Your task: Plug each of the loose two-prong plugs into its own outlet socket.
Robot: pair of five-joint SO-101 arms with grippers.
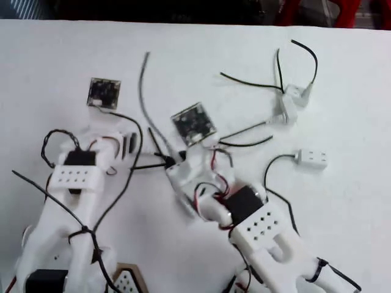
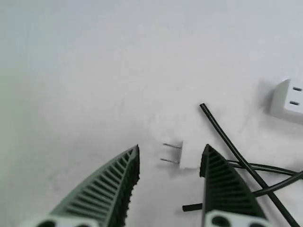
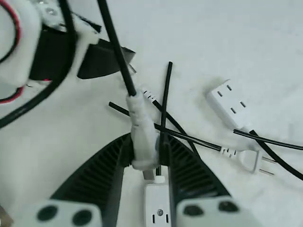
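The right tool [image 3: 146, 142] pinches a white two-prong plug [image 3: 140, 118] by its body, black cord trailing away, its prong end just above an outlet socket [image 3: 157, 210] on the white bench [image 1: 342, 232]. The left tool [image 2: 171, 148] stands spread, a second loose plug [image 2: 188, 154] lying between its fingers, a further socket [image 2: 288, 98] nearby.

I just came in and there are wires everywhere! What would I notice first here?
You'd first see the right gripper pinching a white plug, its tip at an outlet socket. Next comes the left gripper, open around a second plug lying on the white table, its two prongs bare.
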